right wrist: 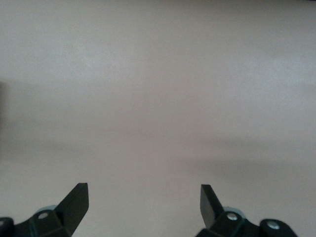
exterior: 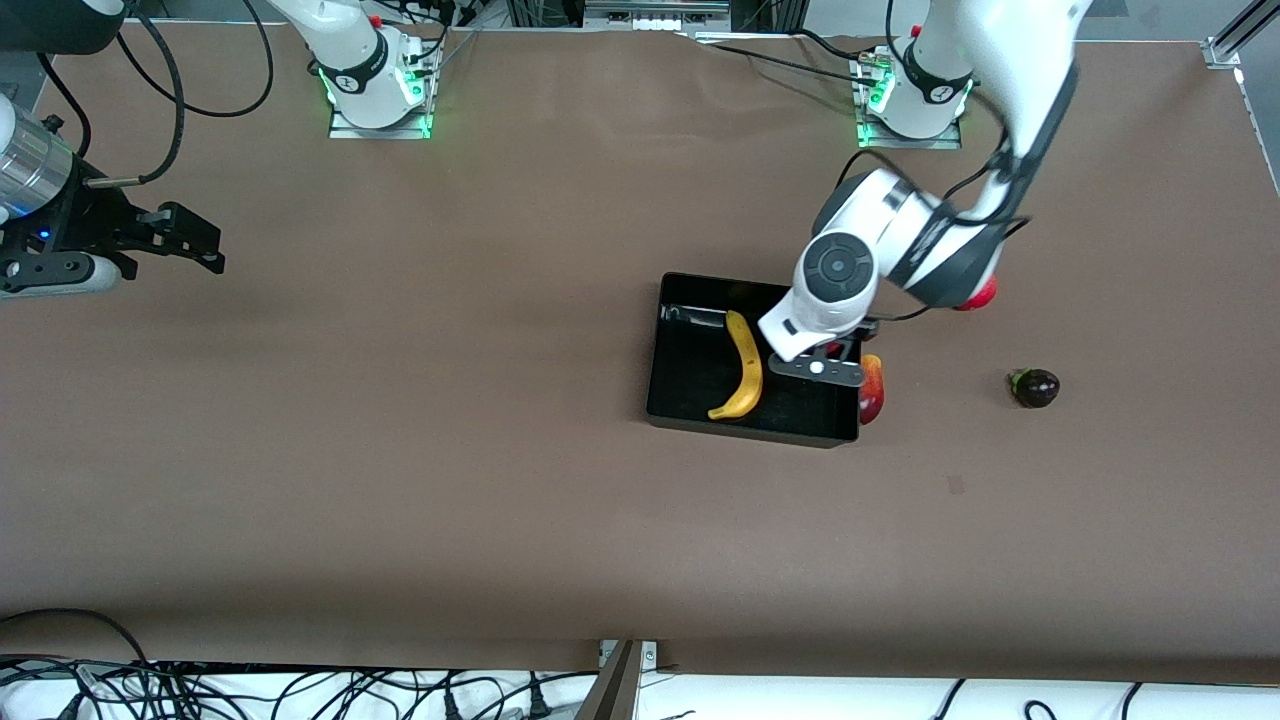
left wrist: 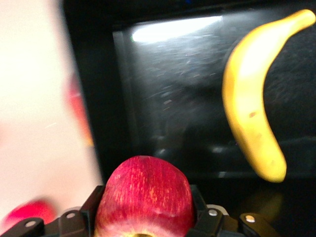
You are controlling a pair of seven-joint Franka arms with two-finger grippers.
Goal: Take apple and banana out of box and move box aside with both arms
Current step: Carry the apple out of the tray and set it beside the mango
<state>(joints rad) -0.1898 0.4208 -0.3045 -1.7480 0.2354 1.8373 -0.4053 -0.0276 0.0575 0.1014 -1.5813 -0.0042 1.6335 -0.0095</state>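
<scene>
- The left gripper [left wrist: 143, 219] is squeezed on the apple [left wrist: 144, 195] — a black finger [left wrist: 96, 205] sits tight against each side of the red fruit, so it cannot roll away
- It is at the end of the box [exterior: 690, 380] toward the left arm's base, because that is where the apple lay
- I cannot tell if the apple sits on the box floor or is off it
- The banana [exterior: 741, 367] lies loose in the box, nearer the right arm's end; nothing touches it, so I think it is next in line
- A red and yellow mango [exterior: 871, 388] lies on the table, touching the outside of the box wall, just beside the left gripper
- A round red fruit [exterior: 982, 295] peeks out from under the left arm, on the table, farther from the front camera than the mango
- A small dark fruit [exterior: 1034, 387] sits well apart from the box, toward the left arm's end
- The right gripper [right wrist: 144, 202] has its fingers spread wide with nothing between them; only bare table [right wrist: 158, 98] shows under it
- That arm waits at its own end of the table — I think it is kept out of the way until both arms must push the box
- The job is at its start: the apple is gripped, the banana is still in the box and the box is not yet moved
</scene>
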